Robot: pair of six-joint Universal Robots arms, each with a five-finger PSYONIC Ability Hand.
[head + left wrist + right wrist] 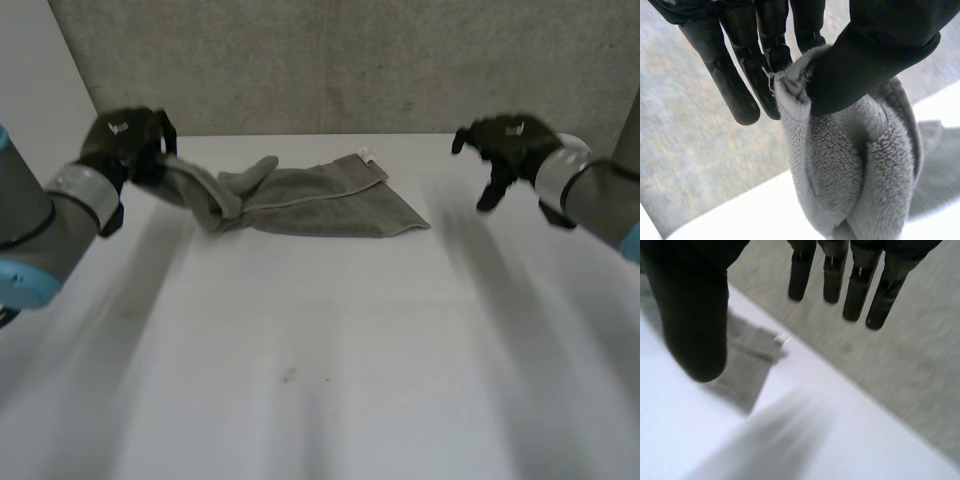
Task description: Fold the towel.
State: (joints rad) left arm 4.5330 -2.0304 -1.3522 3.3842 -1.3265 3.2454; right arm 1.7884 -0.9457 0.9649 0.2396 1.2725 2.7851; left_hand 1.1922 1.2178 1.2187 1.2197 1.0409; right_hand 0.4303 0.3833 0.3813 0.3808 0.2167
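A grey towel [310,200] lies folded at the far middle of the white table [330,360], a small white tag at its far corner. My left hand [125,140] holds the towel's left end lifted off the table. In the left wrist view the thumb [875,50] pinches a towel [860,165] corner against the fingers [765,55]. My right hand [505,145] hovers to the right of the towel, apart from it, fingers relaxed and empty. The right wrist view shows its fingers [860,285] and thumb [695,325] spread, with the towel [747,360] corner on the table beyond.
A grey speckled wall [350,60] rises behind the table's far edge. The table's near half is bare white surface.
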